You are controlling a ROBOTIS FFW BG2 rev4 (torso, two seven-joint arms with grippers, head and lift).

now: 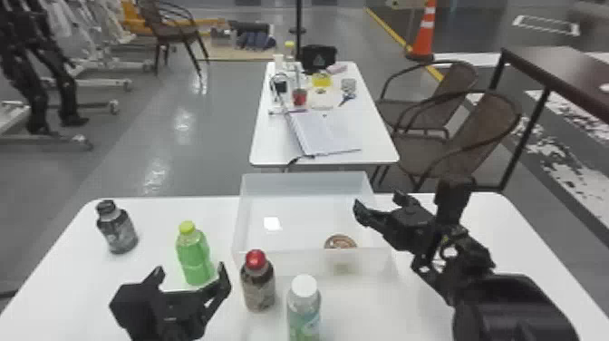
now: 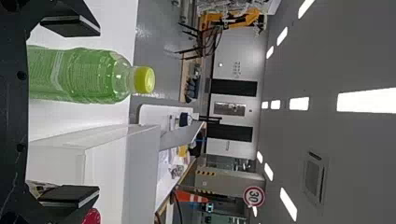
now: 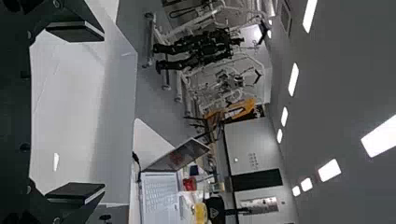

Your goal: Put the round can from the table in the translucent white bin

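Jaws of the left gripper [image 1: 191, 271]: wide apart, holding nothing, at the front left of the desk. Jaws of the right gripper [image 1: 377, 201]: also wide apart, nothing between, over the bin's right side.

Can [image 1: 340, 241]: round, inside the bin [image 1: 303, 182], near its front wall, towards the right. Bin: translucent white, rectangular, open-topped.

Green bottle [image 1: 195, 258]: yellow cap, upright, just beyond the left gripper. Red-capped bottle [image 1: 258, 285]: dark, upright, near the bin's front left corner. White-capped bottle [image 1: 303, 308]: in front of the bin. Black bottle [image 1: 118, 231]: upright, far left.

Desk [image 1: 494, 222]: white, smooth, rounded corners.

Rear table [image 1: 272, 147]: white, beyond the desk; bears a laptop [image 1: 326, 131], blue scissors [image 1: 347, 98], a red cup [image 1: 299, 97].

Room: glossy grey floor [image 1: 217, 122], yellow line; two brown chairs [image 1: 480, 122] and a dark table [image 1: 562, 72] at right; orange cone [image 1: 425, 34] behind. Far left, a black humanoid [image 1: 38, 59]. Overhead, strip lights [image 2: 366, 101].
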